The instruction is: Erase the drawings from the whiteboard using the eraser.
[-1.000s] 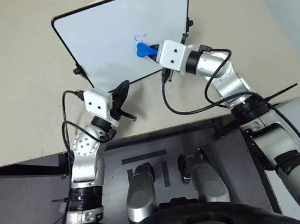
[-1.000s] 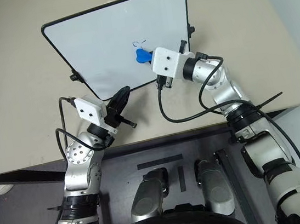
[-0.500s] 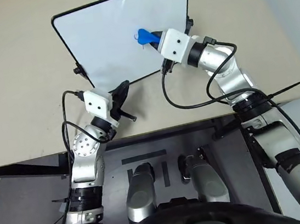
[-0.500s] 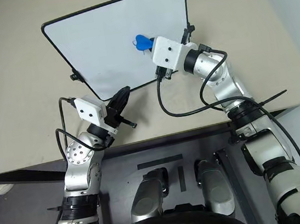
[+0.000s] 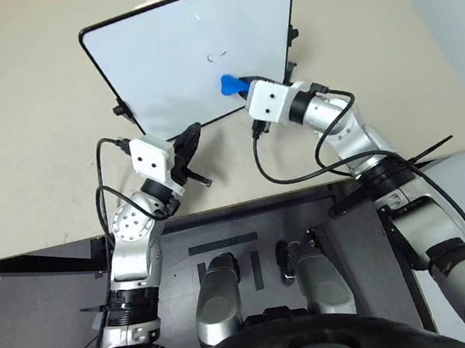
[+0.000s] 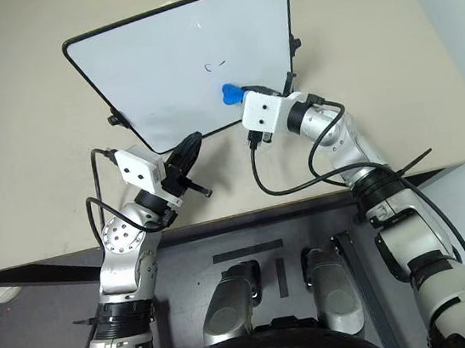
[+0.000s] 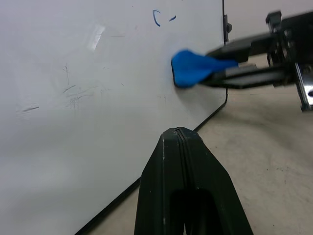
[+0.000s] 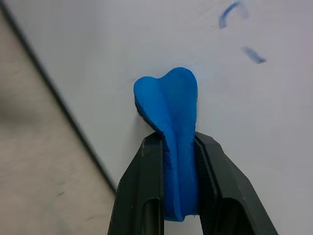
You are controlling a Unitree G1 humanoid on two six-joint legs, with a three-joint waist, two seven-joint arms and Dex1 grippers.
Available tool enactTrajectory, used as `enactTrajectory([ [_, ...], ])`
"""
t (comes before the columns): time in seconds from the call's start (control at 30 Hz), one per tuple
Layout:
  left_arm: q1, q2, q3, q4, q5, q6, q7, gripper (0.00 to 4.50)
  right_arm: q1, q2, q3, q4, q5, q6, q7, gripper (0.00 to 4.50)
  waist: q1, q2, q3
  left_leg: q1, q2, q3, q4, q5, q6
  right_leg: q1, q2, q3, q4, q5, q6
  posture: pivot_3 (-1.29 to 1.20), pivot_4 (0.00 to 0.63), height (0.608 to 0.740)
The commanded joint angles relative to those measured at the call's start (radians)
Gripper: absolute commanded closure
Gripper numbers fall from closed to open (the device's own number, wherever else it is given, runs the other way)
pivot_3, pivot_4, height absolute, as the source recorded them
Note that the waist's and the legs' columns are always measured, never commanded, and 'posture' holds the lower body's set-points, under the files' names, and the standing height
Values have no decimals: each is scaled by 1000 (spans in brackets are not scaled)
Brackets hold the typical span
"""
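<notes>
Step in hand: mid-erase. The right gripper [image 5: 242,83] holds the small bright-blue bone-shaped eraser [image 5: 227,84] against the large white whiteboard with a thin black rounded frame [image 5: 148,56], just short of what is left of the drawings.
Drawings: two small dark-blue pen marks [image 5: 217,56], a short arc and a dash, sit near the board's middle, toward its right edge and a little beyond the eraser tip. By my judgement most of the squiggle is gone and only these scraps remain.
Whiteboard: it stands propped up on the beige tabletop [image 5: 29,123], turned askew, its near corner pointing at the tabletop's front edge.
Right jaws: pressed onto the eraser's narrow waist, pinching it firmly; the broad blue end sticks out past the tips and touches the board surface.
Left jaws: the left gripper [image 5: 187,142] has its two black fingers pressed together on nothing, by the board's near corner; whether the tips touch the frame I cannot tell.
Next move: probably a short stroke up the board, carrying the eraser over the two marks with steady pressure, flat enough to wipe without skipping.
</notes>
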Motion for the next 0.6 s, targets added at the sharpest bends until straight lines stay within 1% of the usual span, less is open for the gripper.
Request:
enactTrajectory([
  [0.03,-8,0,0,-18,6,-16,-3,4500,-60,-8,-75,-52,10,-29,-78,4017,0,0,0,0,0,0,0,0,0,0,0,0,0,0,0,0,150,740],
  [0.23,-10,-1,-1,-15,6,-17,-3,4500,-71,-4,-73,-33,0,-23,-83,4017,0,0,0,0,0,0,0,0,0,0,0,0,0,0,-1,0,150,740],
  [0.5,-14,-3,-1,-11,6,-17,-2,4500,17,9,18,-20,-13,-29,22,4017,-1,0,0,0,0,0,0,0,0,0,0,0,0,0,0,0,150,740],
  [0.6,-13,-4,-3,-12,6,-17,-2,4500,20,7,17,-24,-20,-25,15,4017,-1,0,0,0,0,0,0,0,0,0,0,0,-1,0,0,0,150,740],
])
